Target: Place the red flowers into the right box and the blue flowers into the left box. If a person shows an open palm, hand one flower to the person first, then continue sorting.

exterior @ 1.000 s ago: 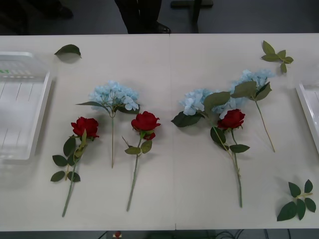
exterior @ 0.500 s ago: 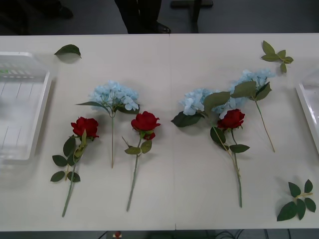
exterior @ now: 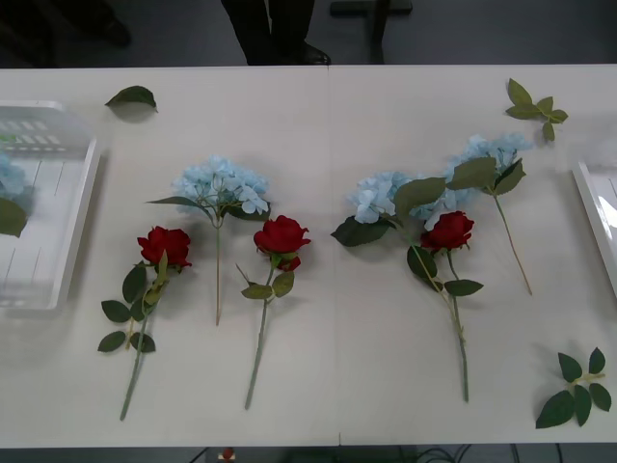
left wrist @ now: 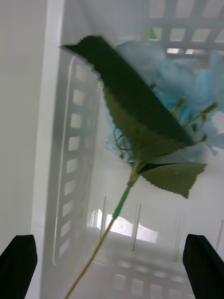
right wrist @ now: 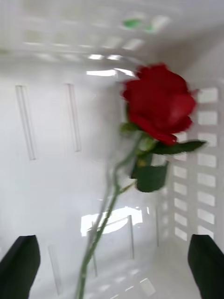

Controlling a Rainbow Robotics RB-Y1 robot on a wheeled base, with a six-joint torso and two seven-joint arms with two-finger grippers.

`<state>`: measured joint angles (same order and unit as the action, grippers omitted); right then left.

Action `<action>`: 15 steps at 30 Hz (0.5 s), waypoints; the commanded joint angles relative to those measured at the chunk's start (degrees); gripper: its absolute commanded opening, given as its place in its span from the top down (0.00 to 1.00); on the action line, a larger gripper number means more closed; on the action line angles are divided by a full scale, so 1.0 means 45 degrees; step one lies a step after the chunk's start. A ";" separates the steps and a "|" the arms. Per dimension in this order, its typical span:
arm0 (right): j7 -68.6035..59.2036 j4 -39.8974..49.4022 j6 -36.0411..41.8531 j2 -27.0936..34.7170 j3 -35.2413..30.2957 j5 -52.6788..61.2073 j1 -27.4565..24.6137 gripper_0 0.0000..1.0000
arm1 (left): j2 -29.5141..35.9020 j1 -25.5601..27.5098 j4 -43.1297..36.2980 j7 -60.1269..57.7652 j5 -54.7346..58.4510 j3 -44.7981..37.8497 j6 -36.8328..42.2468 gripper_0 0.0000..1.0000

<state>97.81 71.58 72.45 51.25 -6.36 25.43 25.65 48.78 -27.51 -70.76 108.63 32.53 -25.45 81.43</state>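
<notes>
Both grippers open wide over the white boxes, each with one flower below.

The right gripper point(right wrist: 113, 243) has its black fingers far apart, and a red rose point(right wrist: 158, 100) is over the slotted floor of the right box point(right wrist: 46, 187), with its stem between the fingers and touching neither. The left gripper point(left wrist: 109, 240) is spread wide too, above a blue flower point(left wrist: 182, 84) with big green leaves inside the left box point(left wrist: 74, 154). On the table point(exterior: 337, 386), the left box sits at 9 o'clock and the right box at 3 o'clock. Between them lie three red roses point(exterior: 281, 234) and three blue flowers point(exterior: 220, 183). Loose leaf sprigs point(exterior: 576, 386) lie at 11, 1 and 4 o'clock.
</notes>
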 commanded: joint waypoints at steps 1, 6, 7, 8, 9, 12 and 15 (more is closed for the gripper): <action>0.1994 0.1397 0.1146 -0.0120 -0.1126 0.1439 0.0237 0.00 | 0.0058 -0.1192 -0.1091 0.0040 0.0250 -0.0203 0.1397 0.07; 0.3889 0.2237 0.2415 -0.0882 -0.1888 0.3353 0.0198 0.00 | -0.0352 -0.2168 -0.2224 -0.1386 0.0856 0.0383 0.2804 0.00; 0.4064 0.2276 0.2454 -0.0960 -0.1888 0.3529 0.0198 0.00 | -0.0469 -0.2247 -0.2361 -0.1698 0.0993 0.0500 0.2804 0.00; 0.4475 0.2393 0.2513 -0.1194 -0.1888 0.3919 0.0178 0.00 | -0.0743 -0.2325 -0.2693 -0.2460 0.1286 0.0793 0.2745 0.00; 0.4650 0.2393 0.2513 -0.1292 -0.1888 0.4095 0.0178 0.00 | -0.0899 -0.2325 -0.2849 -0.2772 0.1364 0.0910 0.2647 0.00; 0.5412 0.2393 0.2493 -0.1858 -0.1888 0.4818 0.0178 0.00 | -0.1895 -0.2168 -0.3825 -0.4081 0.1051 0.1672 0.2218 0.00; 0.5549 0.2393 0.2493 -0.2366 -0.1830 0.4896 0.0178 0.00 | -0.2872 -0.1836 -0.4685 -0.4804 0.0094 0.2180 0.2042 0.00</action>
<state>121.04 80.83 83.72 42.20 -14.32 47.16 25.65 39.53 -36.99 -87.35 86.40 35.67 -16.34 91.51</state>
